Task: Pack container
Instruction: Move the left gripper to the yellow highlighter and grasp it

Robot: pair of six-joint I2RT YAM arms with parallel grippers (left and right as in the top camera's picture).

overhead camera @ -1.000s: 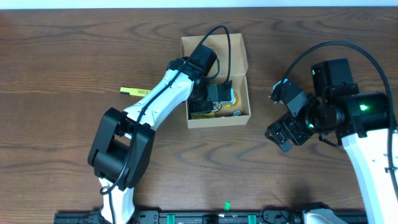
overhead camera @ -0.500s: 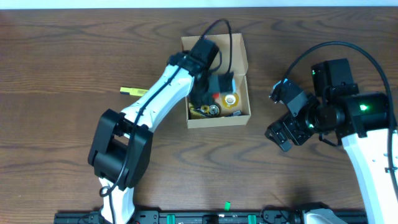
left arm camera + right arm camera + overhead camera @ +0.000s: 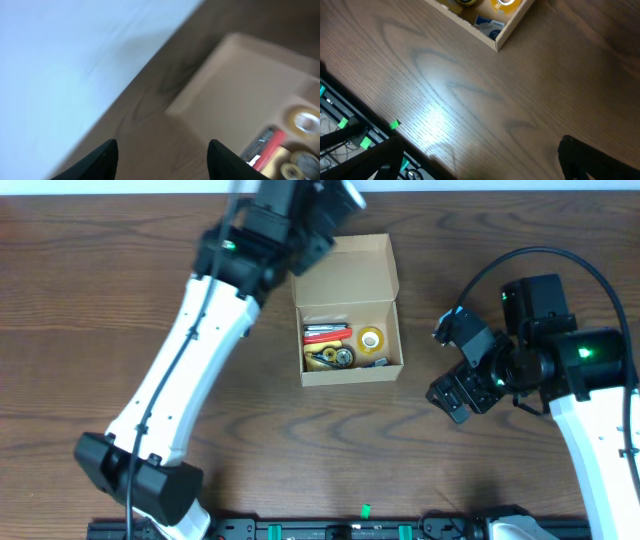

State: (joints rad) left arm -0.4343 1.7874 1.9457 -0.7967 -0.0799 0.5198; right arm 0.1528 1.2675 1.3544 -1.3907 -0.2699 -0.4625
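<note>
Dark left fingertips [image 3: 107,157]: two, set wide apart, nothing between them.
Left gripper [image 3: 162,160]: over bare wood just off the far-left corner of the box lid; wrist view is blurred.
Right jaws: spread wide, one finger at each lower corner of the wrist view, only table between them.
Right gripper [image 3: 480,162]: above the table to the right of the box, apart from it.
Container [image 3: 350,376]: tan cardboard box, mid-table toward the rear, between the two arms; lid flap [image 3: 345,265] open on the far side.
Contents: red pen [image 3: 325,333] upper left; roll of clear tape [image 3: 371,338] upper right; yellowish round pieces [image 3: 325,359] lower left; a small dark item lower right, too small to identify.
Left arm [image 3: 190,370]: white, runs diagonally from the front edge to the box's far-left corner.
Table [image 3: 100,300]: dark brown wood grain.
</note>
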